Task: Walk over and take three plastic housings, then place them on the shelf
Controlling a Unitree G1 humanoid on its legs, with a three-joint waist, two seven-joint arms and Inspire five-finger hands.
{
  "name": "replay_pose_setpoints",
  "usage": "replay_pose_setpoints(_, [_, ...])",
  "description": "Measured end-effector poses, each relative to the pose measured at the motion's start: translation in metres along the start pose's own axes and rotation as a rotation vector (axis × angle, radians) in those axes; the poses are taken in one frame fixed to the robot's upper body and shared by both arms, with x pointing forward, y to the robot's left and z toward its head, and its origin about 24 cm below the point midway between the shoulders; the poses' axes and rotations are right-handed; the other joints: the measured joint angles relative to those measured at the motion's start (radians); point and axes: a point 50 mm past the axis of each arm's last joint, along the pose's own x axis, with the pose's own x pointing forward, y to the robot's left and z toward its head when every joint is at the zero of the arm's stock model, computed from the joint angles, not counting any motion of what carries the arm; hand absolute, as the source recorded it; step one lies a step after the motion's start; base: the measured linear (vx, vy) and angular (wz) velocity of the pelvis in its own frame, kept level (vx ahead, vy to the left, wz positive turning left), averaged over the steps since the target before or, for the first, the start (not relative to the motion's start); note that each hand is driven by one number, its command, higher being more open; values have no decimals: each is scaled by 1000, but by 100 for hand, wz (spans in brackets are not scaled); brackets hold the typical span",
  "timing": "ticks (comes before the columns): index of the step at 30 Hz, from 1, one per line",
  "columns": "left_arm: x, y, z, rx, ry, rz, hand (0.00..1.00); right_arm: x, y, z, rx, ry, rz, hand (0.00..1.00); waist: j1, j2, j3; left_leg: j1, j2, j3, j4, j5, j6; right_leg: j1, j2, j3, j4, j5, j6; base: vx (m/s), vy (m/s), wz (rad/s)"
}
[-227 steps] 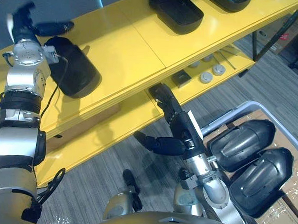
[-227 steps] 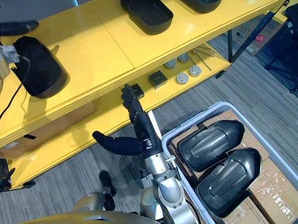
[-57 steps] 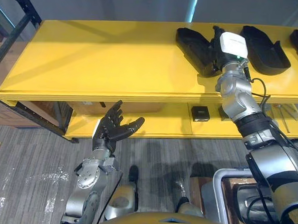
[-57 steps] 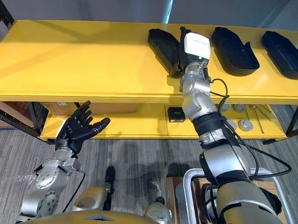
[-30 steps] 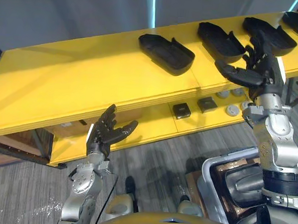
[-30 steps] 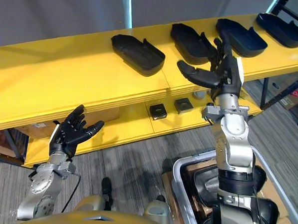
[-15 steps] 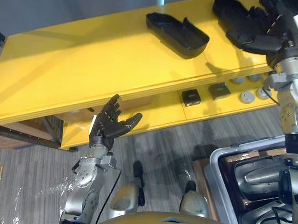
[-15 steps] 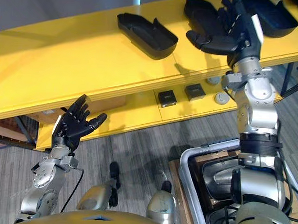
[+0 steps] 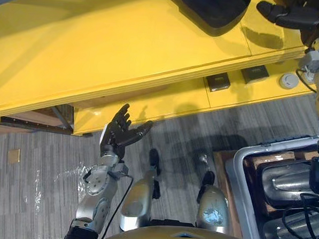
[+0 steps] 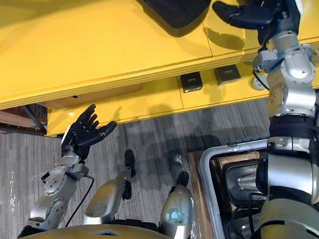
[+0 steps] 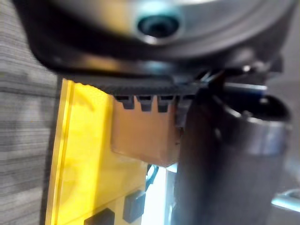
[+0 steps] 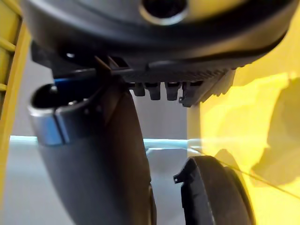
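A black plastic housing (image 10: 173, 8) lies open side up on the yellow shelf's top board (image 9: 126, 37). My right hand (image 10: 256, 15) hovers open just right of it above the board, thumb stretched toward the housing, holding nothing. In the right wrist view the housing (image 12: 215, 192) shows past the thumb, with the yellow board (image 12: 243, 117) beside it. My left hand (image 9: 118, 136) is raised open and empty over the floor, in front of the lower shelf. More dark housings (image 9: 287, 182) lie in the grey bin (image 10: 210, 170) at lower right.
The lower yellow shelf (image 9: 165, 106) carries two small black blocks (image 9: 217, 81) and a white disc (image 9: 288, 81). A cardboard box (image 11: 140, 136) sits under the top board at the left. Grey plank floor (image 9: 39, 161) stretches to the left.
The camera has tipped downward, so the shelf sits higher in the picture. My right hand stays open over the shelf by the housings. The left hand has moved lower and to the side.
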Motion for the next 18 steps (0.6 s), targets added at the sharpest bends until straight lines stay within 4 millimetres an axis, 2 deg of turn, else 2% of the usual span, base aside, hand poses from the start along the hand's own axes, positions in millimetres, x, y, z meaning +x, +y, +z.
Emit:
replay_pose_setpoints(4, [-1,8,-11,10,36,35,100,4,4,9,-28,-30,88,100,18,0,0,1,1,-7,0,1,-1,-13,-2,-4,28,-21,-7,-2,-58,5])
replay_pose_setpoints(12, [-4,24,-30,31,116,106,100,4,8,10,-35,-36,142,100,23,0,0,2,1,-15,0,3,-5,-14,-5,-11,39,-30,-7,-8,-41,2])
replay_pose_setpoints(16, [-6,30,-34,35,127,124,100,4,8,6,-27,-1,139,100,25,-1,1,2,3,-17,0,4,-6,-13,-4,-15,39,-30,-7,-9,-31,1])
replay_pose_setpoints(18, [-6,29,-35,34,127,95,100,3,4,-3,-36,54,104,100,28,-1,1,6,3,-17,0,4,-6,-9,-4,-15,39,-30,-7,-5,-43,0])
